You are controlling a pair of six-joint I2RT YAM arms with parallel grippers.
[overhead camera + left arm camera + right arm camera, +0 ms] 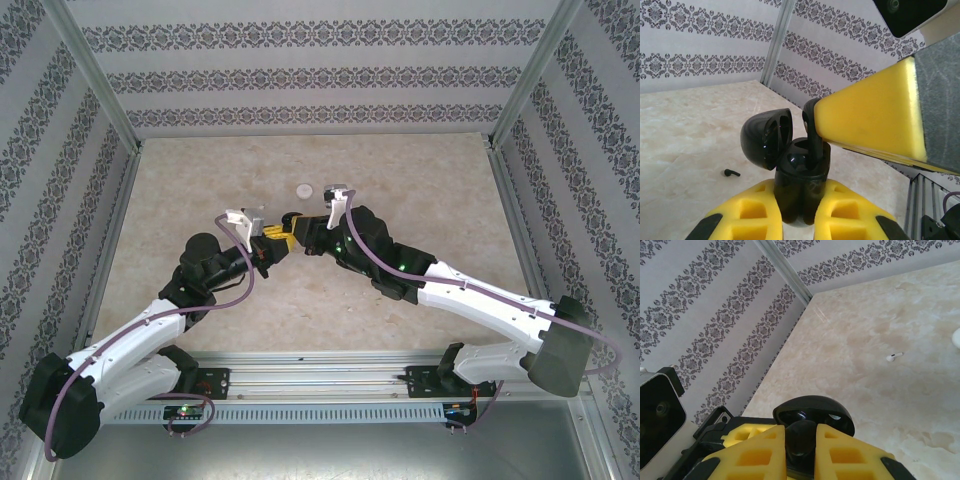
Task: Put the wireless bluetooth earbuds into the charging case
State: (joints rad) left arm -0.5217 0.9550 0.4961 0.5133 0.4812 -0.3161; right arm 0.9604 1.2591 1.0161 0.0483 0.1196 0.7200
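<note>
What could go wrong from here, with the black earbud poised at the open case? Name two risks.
1. The right pincer holds the black earbud by its top, stem partly in the case; letting go before it seats may let it tip out.
2. The lid stands open close beside the earbud; a sideways push might twist the case in the left pincer.

No legible text, label, brand, number or sign on any visible surface.
</note>
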